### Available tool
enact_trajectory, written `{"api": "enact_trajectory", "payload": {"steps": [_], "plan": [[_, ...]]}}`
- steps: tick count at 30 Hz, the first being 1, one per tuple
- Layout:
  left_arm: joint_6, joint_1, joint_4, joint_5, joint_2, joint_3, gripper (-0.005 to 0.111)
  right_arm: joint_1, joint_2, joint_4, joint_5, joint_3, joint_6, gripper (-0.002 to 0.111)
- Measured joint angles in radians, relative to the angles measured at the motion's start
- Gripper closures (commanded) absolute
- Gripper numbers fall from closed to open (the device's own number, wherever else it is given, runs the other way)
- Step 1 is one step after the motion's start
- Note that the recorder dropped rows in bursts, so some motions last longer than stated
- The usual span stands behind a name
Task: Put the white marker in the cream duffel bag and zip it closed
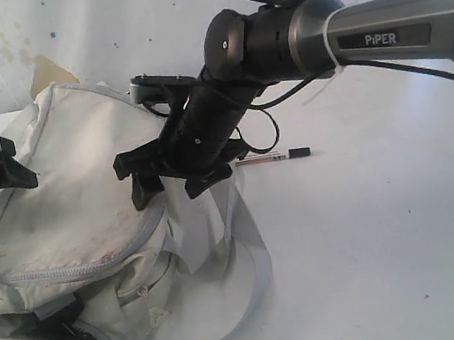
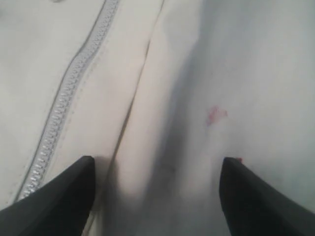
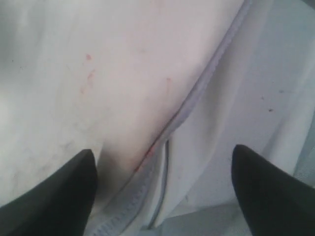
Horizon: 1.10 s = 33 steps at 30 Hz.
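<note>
White tabletop (image 1: 400, 263) before a scuffed white wall (image 1: 184, 20). Slumped across the near left of it, the cream duffel bag (image 1: 69, 214), pink-stained, with grey straps trailing off its side.

Over the bag, the right gripper (image 1: 168, 180), tilted down from a long grey arm, jaws spread wide and grasping nothing. Between those jaws, in the right wrist view, only pale fabric and a grey zipper (image 3: 197, 98) running diagonally, seemingly shut along the visible stretch. Likely aimed there to find the zipper pull, though no pull visible between the jaws.

At the bag's far side, the left gripper (image 1: 12, 164), likewise released and empty, hovering close to the fabric; touching or not, impossible to tell. Between its jaws a soft fold of cloth, with another zipper line (image 2: 64, 108) just beside one jaw. Probably posted there to steady the bag while the other arm works.

Outside both pairs of jaws, the white marker (image 1: 273, 157), lying flat on the table just behind the right gripper, black cap pointing away from the bag. Not yet picked up, not yet in the bag. By the look of it, bag to be opened first: no gap showing between either pair of jaws.
</note>
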Motion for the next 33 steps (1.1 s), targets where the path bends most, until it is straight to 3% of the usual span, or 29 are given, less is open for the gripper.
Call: {"api": "enact_trajectory", "payload": {"steps": [3,6,9,13,15,24,33], "plan": [[0.006,0.000,-0.002,-0.005,0.016,0.000,0.029,0.000,0.011,0.023,-0.009,0.000,-0.015,0.043],[0.006,0.000,-0.006,-0.029,0.026,0.000,0.033,0.000,0.013,0.029,-0.016,0.000,-0.017,0.058],[0.008,0.000,-0.006,-0.048,0.032,0.000,0.052,0.000,0.013,0.035,-0.035,0.000,-0.017,0.078],[0.006,0.000,-0.023,-0.055,0.035,0.000,0.088,0.000,0.013,0.041,-0.048,0.000,-0.017,0.108],[-0.008,0.000,-0.034,-0.055,0.035,0.000,0.107,0.000,0.013,0.041,-0.052,0.000,-0.019,0.108],[-0.084,0.027,-0.061,-0.015,0.035,0.000,0.107,0.000,0.013,0.041,-0.052,0.000,-0.025,0.108],[-0.102,0.107,-0.167,0.124,0.025,0.005,0.107,0.000,0.013,-0.057,-0.168,-0.002,-0.046,0.108]]}}
